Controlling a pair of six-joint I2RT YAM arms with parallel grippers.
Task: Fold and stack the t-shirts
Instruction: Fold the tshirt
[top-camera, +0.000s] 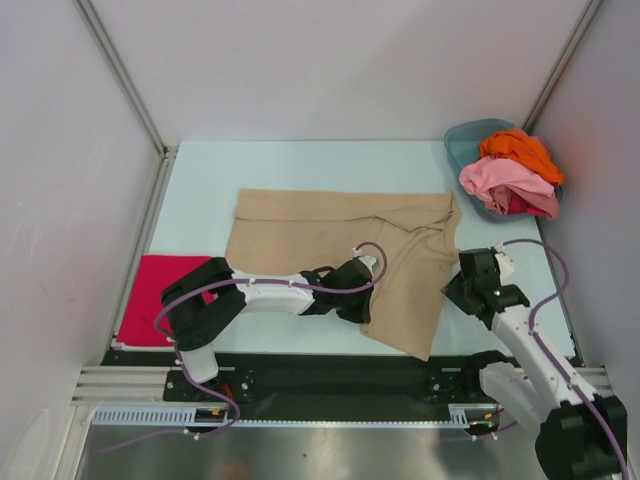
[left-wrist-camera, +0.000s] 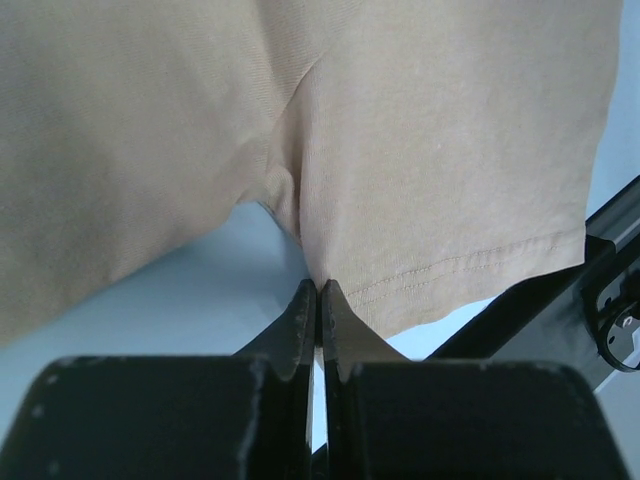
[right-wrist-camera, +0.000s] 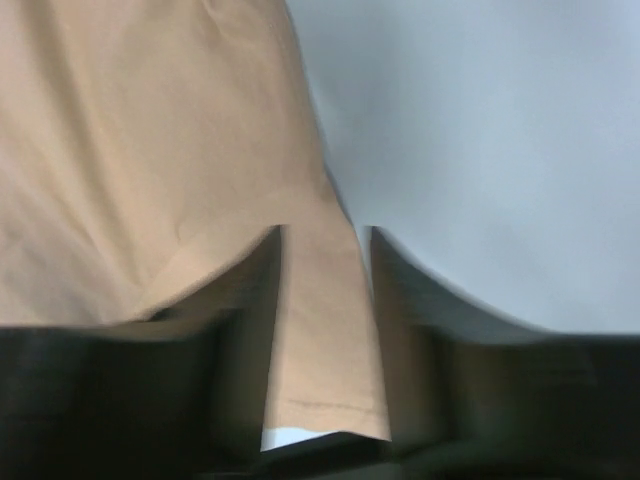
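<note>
The large tan t-shirt (top-camera: 320, 235) lies partly folded across the middle of the table. My left gripper (top-camera: 362, 288) is near its front hem, shut on a pinch of the tan cloth (left-wrist-camera: 420, 180); in the left wrist view the jaws (left-wrist-camera: 318, 287) meet on a fold. My right gripper (top-camera: 458, 287) is at the shirt's right edge. In the right wrist view it (right-wrist-camera: 323, 235) is open, with a strip of the tan shirt (right-wrist-camera: 150, 150) lying between the fingers. A folded magenta-red t-shirt (top-camera: 158, 296) lies at the front left. Orange (top-camera: 520, 150) and pink (top-camera: 500, 180) shirts sit in the basin.
A teal plastic basin (top-camera: 458, 140) stands at the back right corner. White walls enclose the table on three sides. A black rail (top-camera: 330, 375) with the arm bases runs along the near edge; it also shows in the left wrist view (left-wrist-camera: 590, 290).
</note>
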